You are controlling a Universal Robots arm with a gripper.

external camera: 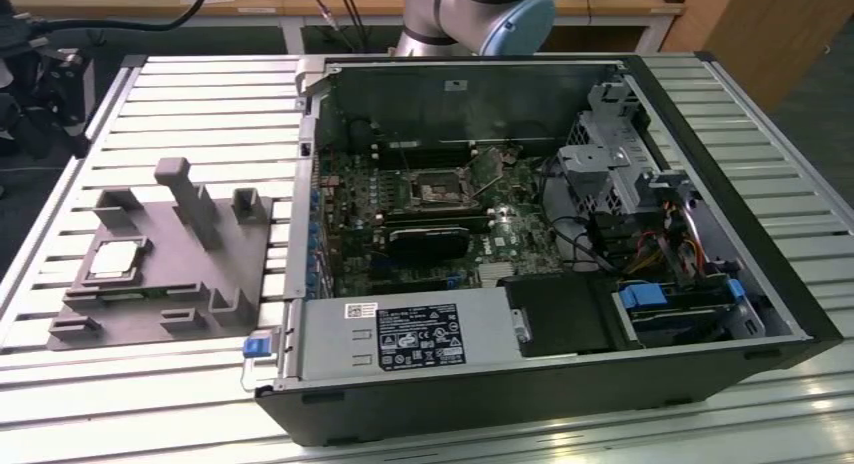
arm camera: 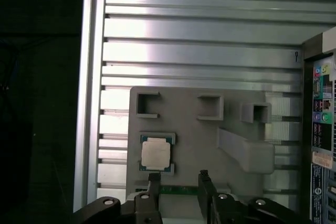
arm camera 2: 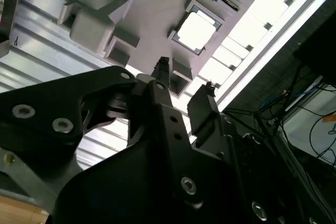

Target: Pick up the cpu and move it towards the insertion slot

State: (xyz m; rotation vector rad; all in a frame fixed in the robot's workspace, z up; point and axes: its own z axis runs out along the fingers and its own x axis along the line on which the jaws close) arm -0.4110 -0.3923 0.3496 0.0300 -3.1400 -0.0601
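The black two-fingered gripper (arm camera: pixel 178 181) hangs well above the grey plastic fixture plate (arm camera: pixel 194 140), and its jaws stand apart with a moderate gap and nothing between them. In the first wrist view the small, flat, square, silvery-topped cpu (arm camera: pixel 156 153) lies face up in its shallow pocket on that plate, just beyond the fingertips (arm camera: pixel 154 182). It sits more in line with one finger than with the gap, so I judge the tool to be offset sideways from the chip rather than centred over it. The chip is square and has no long axis, and its edges run roughly square to the line joining the two fingers. How far the tips are above the plate I cannot tell. The second wrist view shows the same open gripper (arm camera 2: pixel 185 80) with the bright cpu (arm camera 2: pixel 197 30) ahead of it, apart from both fingers. In the exterior view the cpu (external camera: pixel 118 259) sits at the left middle of the frame on the fixture plate (external camera: pixel 174 274), which rests on the slatted aluminium table (external camera: pixel 200 94). The insertion slot (external camera: pixel 438 191), a small dark square socket in a thin silvery bracket, lies near the frame's centre inside the open black computer case (external camera: pixel 534 399). It is well apart from the chip, toward the exterior view's right.
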